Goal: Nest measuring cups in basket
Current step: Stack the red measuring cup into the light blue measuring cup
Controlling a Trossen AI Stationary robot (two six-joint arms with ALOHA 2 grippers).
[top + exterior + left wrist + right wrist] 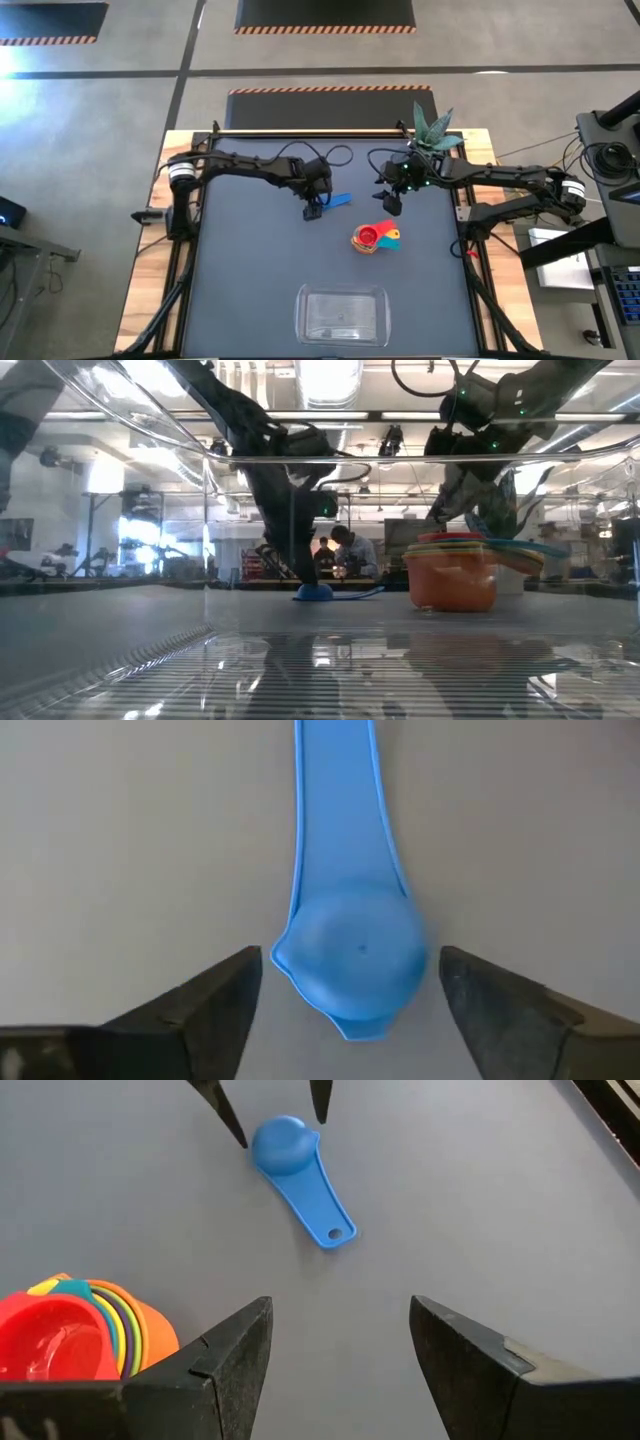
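Blue cup [350, 960] upside down on the counter [250, 260], between spread left fingers [200, 1010], untouched. Stacked cups [375, 238] nearby, well apart from the clear basket [343, 315]. Right fingers [220, 1360] parted, empty

Lone cup [338, 200] upside down mid-table btwn left gripper [315, 212] fingers; nested stack [376, 238] to right; basket [343, 315] at front edge.

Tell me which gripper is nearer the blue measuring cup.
Left. The left gripper stands open directly over the blue measuring cup, its fingers on either side of the bowl. The right gripper hovers off to the side, beyond the cup's handle.
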